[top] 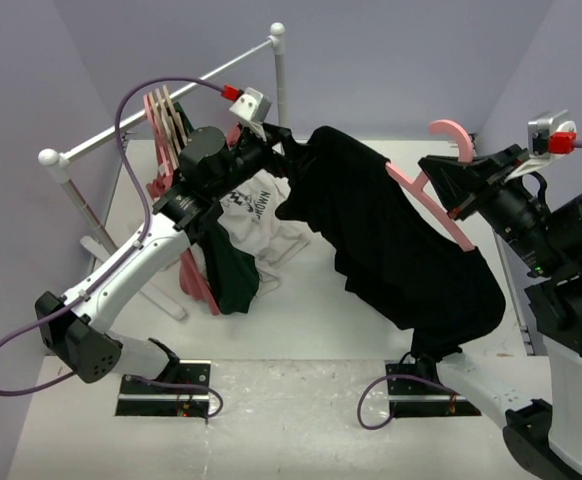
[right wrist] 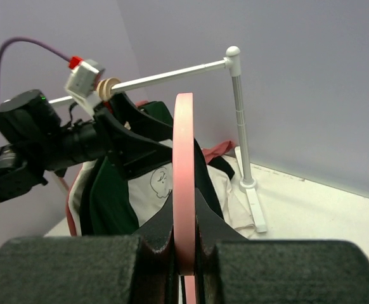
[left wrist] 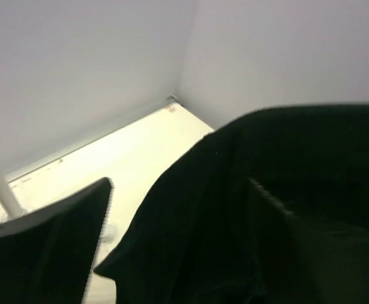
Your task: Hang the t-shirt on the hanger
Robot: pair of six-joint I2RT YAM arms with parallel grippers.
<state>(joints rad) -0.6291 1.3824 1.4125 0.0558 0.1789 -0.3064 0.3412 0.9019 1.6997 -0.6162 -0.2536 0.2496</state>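
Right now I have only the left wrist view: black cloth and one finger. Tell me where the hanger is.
Observer: The hanger is off to the right, clamped in the right gripper near its hook.
Operator: Report how the t-shirt sits on it.
Observer: The t-shirt is draped over the hanger's sloping arm and hangs low on the near side. A pink strip of that arm shows bare along the far edge.
Operator: Place my left gripper against the cloth.
Observer: The left gripper is at the shirt's upper left end, with its jaws open rather than clamped on the fabric.
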